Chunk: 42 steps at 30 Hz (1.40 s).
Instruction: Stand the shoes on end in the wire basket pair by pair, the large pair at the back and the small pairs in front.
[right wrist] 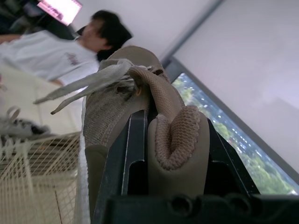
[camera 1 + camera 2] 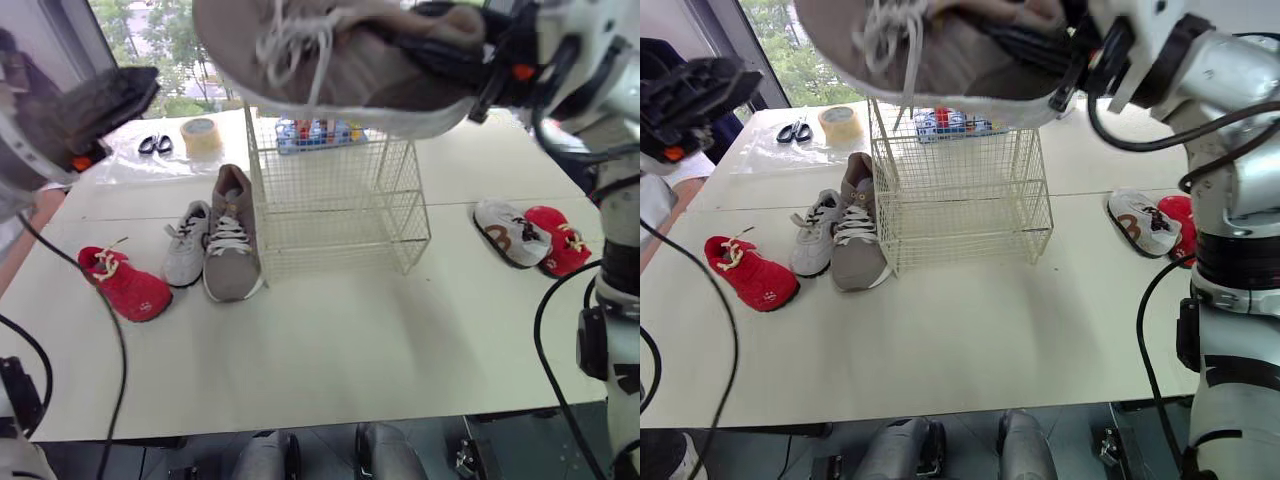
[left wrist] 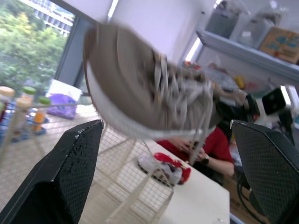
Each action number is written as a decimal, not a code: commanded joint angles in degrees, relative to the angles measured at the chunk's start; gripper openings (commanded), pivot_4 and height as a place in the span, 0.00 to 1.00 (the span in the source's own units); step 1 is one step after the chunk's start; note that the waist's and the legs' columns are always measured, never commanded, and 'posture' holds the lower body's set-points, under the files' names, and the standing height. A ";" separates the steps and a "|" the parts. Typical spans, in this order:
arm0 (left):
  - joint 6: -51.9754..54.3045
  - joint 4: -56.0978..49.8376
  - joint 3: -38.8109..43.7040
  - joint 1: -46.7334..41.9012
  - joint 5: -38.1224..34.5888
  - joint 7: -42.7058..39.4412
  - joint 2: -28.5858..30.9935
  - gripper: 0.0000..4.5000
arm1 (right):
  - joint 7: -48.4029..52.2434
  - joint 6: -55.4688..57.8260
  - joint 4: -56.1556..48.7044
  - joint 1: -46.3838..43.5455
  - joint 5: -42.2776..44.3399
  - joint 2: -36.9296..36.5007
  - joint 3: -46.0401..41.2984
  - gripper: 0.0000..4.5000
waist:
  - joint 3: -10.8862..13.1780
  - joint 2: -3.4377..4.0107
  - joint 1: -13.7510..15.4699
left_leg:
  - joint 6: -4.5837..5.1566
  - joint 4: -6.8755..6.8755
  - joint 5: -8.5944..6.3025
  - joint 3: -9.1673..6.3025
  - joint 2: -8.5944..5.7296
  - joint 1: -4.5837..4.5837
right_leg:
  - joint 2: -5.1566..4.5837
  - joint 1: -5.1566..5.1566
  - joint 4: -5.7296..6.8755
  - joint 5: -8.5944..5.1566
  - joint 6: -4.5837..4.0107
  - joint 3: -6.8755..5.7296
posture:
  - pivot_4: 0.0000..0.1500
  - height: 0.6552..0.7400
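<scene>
R gripper (image 1: 177, 140): clamped on heel collar of big brown shoe (image 2: 340, 60), held high.
Shoe axis: approx level, toe pointing away from R gripper toward L arm; prob. needs tipping on end.
Wire basket (image 2: 340, 190): directly below shoe, down and left of R gripper.
L gripper (image 2: 110, 95): fingers wide apart, empty, shoe ahead of it, no contact.
Nearer arm: R.
Views: R wrist shows collar pinched btw fingers; head views show basket underneath.

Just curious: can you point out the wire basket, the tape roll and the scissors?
wire basket (image 2: 340, 215), left eye view, front mesh wall.
tape roll (image 2: 201, 139), left eye view, its side.
scissors (image 2: 154, 145), left eye view, the handles.
</scene>
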 commanded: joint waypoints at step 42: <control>-2.58 23.66 -11.36 -20.92 39.33 -35.40 -0.07 1.00 | 0.90 -2.39 -8.90 -0.67 -0.42 4.72 -4.63 0.22 | 0.22 -0.40 -0.35 | -0.11 -0.01 0.05 0.07 0.04 -0.03 | 0.01 -0.06 0.17 -0.01 0.03 -0.02 | 1.00 1.00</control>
